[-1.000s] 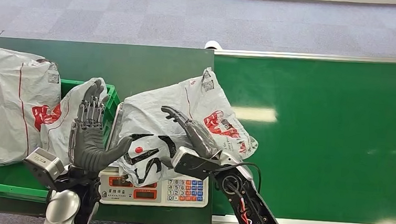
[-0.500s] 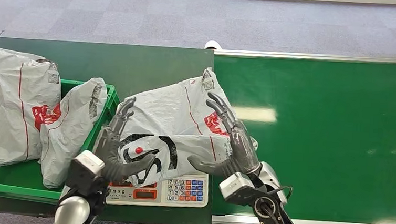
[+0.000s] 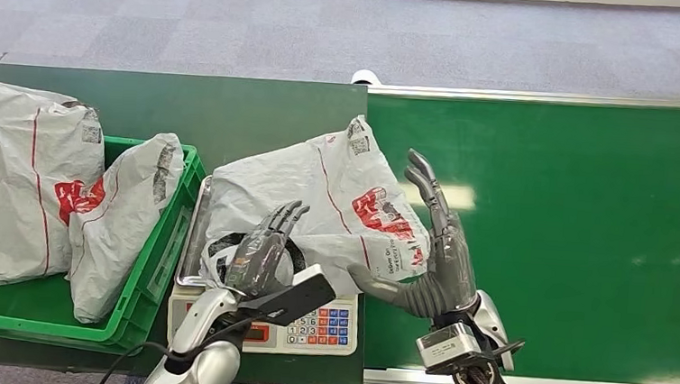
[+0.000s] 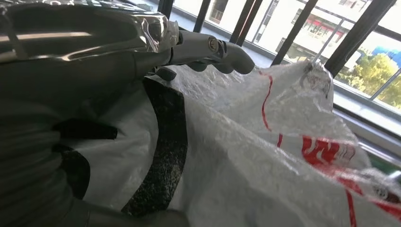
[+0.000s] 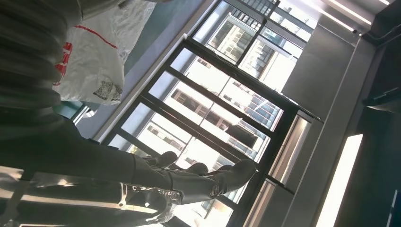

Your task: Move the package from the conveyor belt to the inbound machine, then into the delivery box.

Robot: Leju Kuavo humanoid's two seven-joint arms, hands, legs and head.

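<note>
the left hand (image 3: 264, 252) lies palm down with its fingers (image 3: 282, 220) curling down over the near, black-printed end of the package (image 3: 318, 195), touching the plastic but not yet closed round it; the left wrist view shows the same fingers (image 4: 208, 47) bent over the crinkled bag. the right hand (image 3: 436, 257) stands edge-up with fingers apart and extended, holding nothing, its thumb reaching toward the package's right edge, where the bag overhangs toward the conveyor belt (image 3: 579, 218); whether the thumb actually touches the plastic i cannot tell. the package itself rests on the scale (image 3: 300, 327), which i take to be the inbound machine, its long axis running diagonally from the near left corner up to the far right corner with the label. so the weighing step looks reached and the transfer to the green crate (image 3: 145, 273) is not yet done. the crate sits just to the left of the scale, already holding two other bags (image 3: 39, 175), so the package must travel leftward, past the left hand's side. the left hand is the nearer one to the crate and sits on top; the right hand flanks the opposite edge, placed to push or squeeze toward the left
</note>
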